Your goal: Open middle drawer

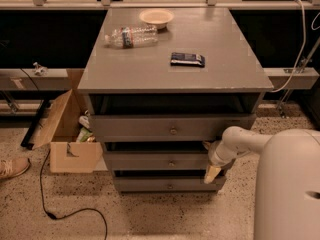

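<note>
Flanking grey, round-knobbed middle drawer [150, 162]: gripper [209, 160], right end.

On a grey wooden cabinet top [150, 69] are laid a toppled clear plastic bottle [131, 36], a shallow tan bowl [156, 17] and a dark flat packet [187, 59]. The gripper [209, 160] is seen lower right, at the cabinet front.
</note>
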### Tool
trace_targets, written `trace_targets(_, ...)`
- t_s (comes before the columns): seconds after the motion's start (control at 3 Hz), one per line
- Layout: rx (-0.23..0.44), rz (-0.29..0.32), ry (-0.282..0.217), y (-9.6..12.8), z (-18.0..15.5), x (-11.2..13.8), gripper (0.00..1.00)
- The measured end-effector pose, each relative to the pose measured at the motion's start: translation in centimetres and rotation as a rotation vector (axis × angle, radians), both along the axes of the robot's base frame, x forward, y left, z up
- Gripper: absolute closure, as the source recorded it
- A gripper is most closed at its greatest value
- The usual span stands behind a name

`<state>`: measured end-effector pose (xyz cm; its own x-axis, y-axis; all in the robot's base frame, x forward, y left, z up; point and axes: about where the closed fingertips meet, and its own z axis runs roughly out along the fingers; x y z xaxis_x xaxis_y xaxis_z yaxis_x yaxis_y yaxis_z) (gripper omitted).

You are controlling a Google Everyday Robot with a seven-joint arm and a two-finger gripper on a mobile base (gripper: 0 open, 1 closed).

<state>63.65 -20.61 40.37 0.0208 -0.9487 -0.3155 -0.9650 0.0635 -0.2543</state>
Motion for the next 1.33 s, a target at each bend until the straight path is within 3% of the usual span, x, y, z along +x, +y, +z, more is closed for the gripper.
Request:
trace_targets(0.67,-0.029,-0.045,-0.033,-1.6,0.8,-2.9,0.5)
trace_targets(1.33,-0.028,-0.041,-0.038,-1.6,2.4,-3.8,1.0)
